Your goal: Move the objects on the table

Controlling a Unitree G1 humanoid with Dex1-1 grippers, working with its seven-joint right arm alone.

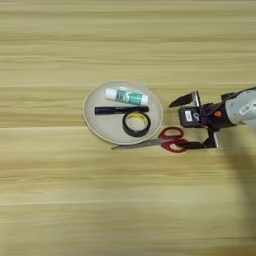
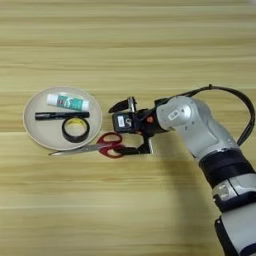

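On the wooden table (image 1: 125,200) a round beige plate (image 1: 95,125) holds a tape roll (image 1: 136,123), a glue stick (image 1: 126,96) and a black marker (image 1: 121,110). Red-handled scissors (image 1: 167,141) lie at its lower right rim, blades pointing left across the plate's edge. The right gripper (image 1: 184,122) hovers at the scissor handles, fingers spread wide, the lower one touching or just beside the handle loop.

I see the tabletop (image 1: 125,210) from two head-mounted eyes looking steeply down from moderate height. Both share the plate (image 2: 30,131) left of my pincer (image 2: 122,127); the right eye reaches further right, taking in the forearm (image 2: 195,127) behind it.
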